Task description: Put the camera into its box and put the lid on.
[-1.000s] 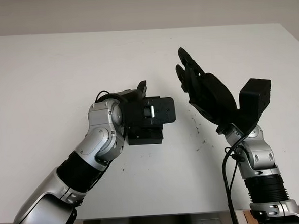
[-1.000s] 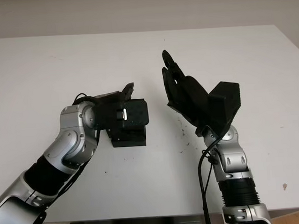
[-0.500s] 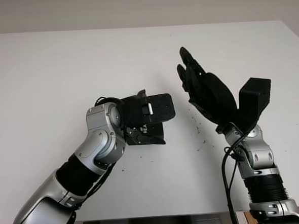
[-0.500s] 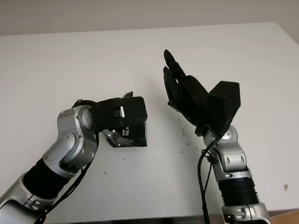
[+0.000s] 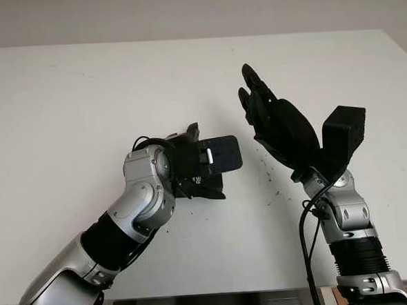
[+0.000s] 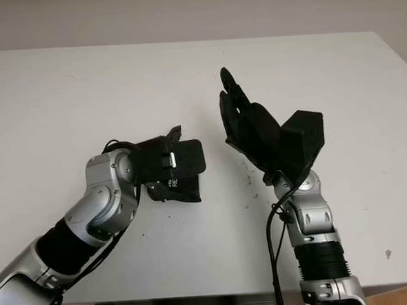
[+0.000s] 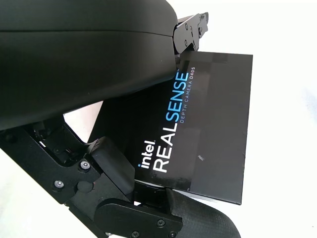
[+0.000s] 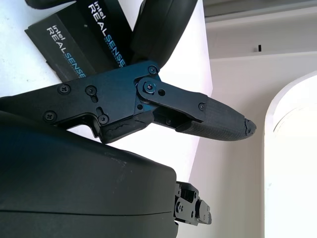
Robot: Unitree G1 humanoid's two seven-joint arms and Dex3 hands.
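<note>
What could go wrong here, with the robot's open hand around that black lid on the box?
The left hand grips the lid by one end, tilted over the box, so it may go on crooked or slip out. Pressing down off-centre could also push the box along the smooth table. The right hand is open and raised beside it, not steadying the box.

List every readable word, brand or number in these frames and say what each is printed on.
"intel REALSENSE" on the black box lid under the open left hand.
"DEPTH CAMERA D405", smaller, beside it on the same lid.
"intel REALSENSE", partly cut off, printed twice on the black box seen past the open right hand.
Print in the eye views is too small to read.
</note>
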